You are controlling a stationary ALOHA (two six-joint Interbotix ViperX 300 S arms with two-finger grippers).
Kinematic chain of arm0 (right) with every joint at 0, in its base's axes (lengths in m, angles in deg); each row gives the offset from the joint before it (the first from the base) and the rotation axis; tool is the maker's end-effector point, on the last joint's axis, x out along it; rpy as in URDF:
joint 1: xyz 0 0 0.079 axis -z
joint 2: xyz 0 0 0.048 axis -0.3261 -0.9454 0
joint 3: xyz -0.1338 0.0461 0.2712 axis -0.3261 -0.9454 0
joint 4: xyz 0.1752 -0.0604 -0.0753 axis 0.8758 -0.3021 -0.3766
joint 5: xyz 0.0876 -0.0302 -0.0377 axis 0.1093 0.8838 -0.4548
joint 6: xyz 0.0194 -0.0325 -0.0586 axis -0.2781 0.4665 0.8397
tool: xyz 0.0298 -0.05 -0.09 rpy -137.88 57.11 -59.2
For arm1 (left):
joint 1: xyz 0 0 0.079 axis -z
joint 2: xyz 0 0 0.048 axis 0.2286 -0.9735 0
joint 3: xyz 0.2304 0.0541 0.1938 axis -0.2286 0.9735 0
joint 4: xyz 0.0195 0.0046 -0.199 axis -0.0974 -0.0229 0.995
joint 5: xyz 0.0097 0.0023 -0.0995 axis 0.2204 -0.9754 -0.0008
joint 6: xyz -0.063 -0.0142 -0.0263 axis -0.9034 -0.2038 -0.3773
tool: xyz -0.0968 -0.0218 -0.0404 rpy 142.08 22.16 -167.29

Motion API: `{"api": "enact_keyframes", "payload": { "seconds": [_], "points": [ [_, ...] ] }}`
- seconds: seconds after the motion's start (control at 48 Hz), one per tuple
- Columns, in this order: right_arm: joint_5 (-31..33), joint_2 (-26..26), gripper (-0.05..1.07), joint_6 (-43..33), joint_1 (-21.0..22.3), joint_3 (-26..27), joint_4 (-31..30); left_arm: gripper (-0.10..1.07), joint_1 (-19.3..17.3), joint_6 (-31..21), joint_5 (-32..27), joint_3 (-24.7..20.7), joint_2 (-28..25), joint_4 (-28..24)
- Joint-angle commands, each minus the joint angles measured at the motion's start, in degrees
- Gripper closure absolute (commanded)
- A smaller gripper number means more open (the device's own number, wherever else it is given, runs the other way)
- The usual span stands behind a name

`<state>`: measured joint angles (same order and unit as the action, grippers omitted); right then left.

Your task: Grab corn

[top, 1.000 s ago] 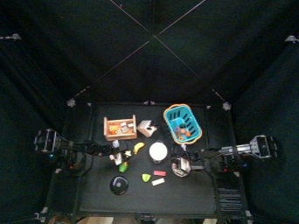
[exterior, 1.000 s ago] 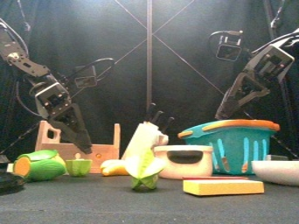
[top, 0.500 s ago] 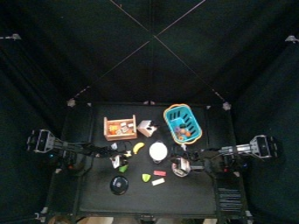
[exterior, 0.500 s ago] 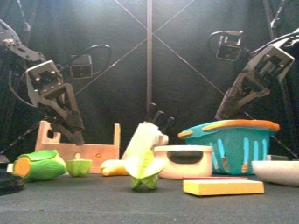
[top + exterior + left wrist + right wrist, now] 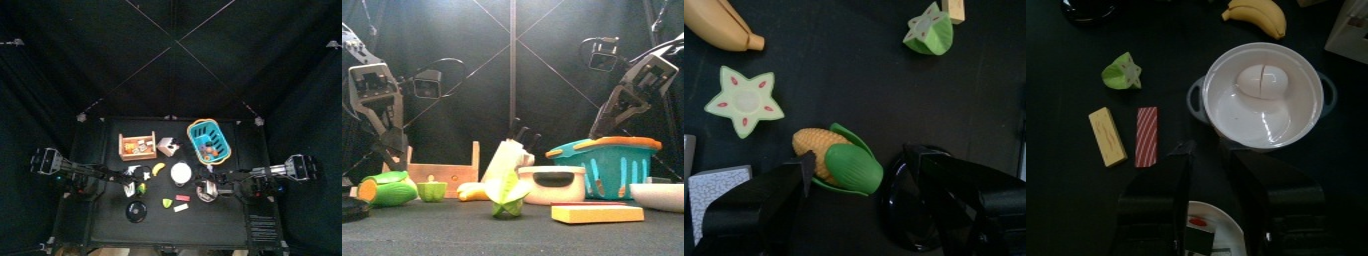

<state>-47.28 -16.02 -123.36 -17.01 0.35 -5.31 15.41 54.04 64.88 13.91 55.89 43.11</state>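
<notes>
The corn [image 5: 836,162] is a yellow cob with a green husk, lying on the black table. In the left wrist view it lies just ahead of my left gripper [image 5: 858,178], between the jaw tips. That gripper is open and hangs above the corn without touching it. In the front view the corn [image 5: 385,187] lies at the far left, below the left gripper [image 5: 393,130]. My right gripper [image 5: 1215,168] is open and empty over a white plate [image 5: 1227,232], next to a white pot [image 5: 1267,95].
A banana [image 5: 718,25], a star fruit slice [image 5: 742,100] and a green piece [image 5: 929,30] lie near the corn, and a black bowl [image 5: 919,205] is beside it. A wooden crate [image 5: 438,172], a teal basket [image 5: 603,160] and a yellow block [image 5: 596,213] stand nearby.
My left arm has moved toward the front of the table, keeping the gripper at the same height. The right arm has not moved.
</notes>
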Motion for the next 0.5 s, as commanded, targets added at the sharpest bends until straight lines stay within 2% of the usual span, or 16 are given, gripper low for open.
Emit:
{"api": "enact_keyframes", "payload": {
  "seconds": [0.0, 0.104, 0.25, 0.479],
  "points": [
    [-0.4, 0.3, 0.34, -0.1, 0.3, 1.3, 0.1, -0.03, -0.4, 0.0, 0.1, -2.3, 1.8, 0.4],
    [-0.4, 0.0, 0.34, -0.1, 0.2, 1.3, 0.1, -0.03, -0.8, -0.2, -0.5, -4.1, 4.5, 1.5],
    [-0.4, -0.1, 0.34, -0.1, 0.3, 1.6, 0.1, -0.03, -1.9, -0.3, 0.6, -8.1, 8.3, 7.1],
    [-0.4, -0.4, 0.34, -0.1, 0.3, 1.8, 0.0, -0.03, -2.7, -0.3, -0.2, -10.5, 9.8, 10.8]
  ]
}}
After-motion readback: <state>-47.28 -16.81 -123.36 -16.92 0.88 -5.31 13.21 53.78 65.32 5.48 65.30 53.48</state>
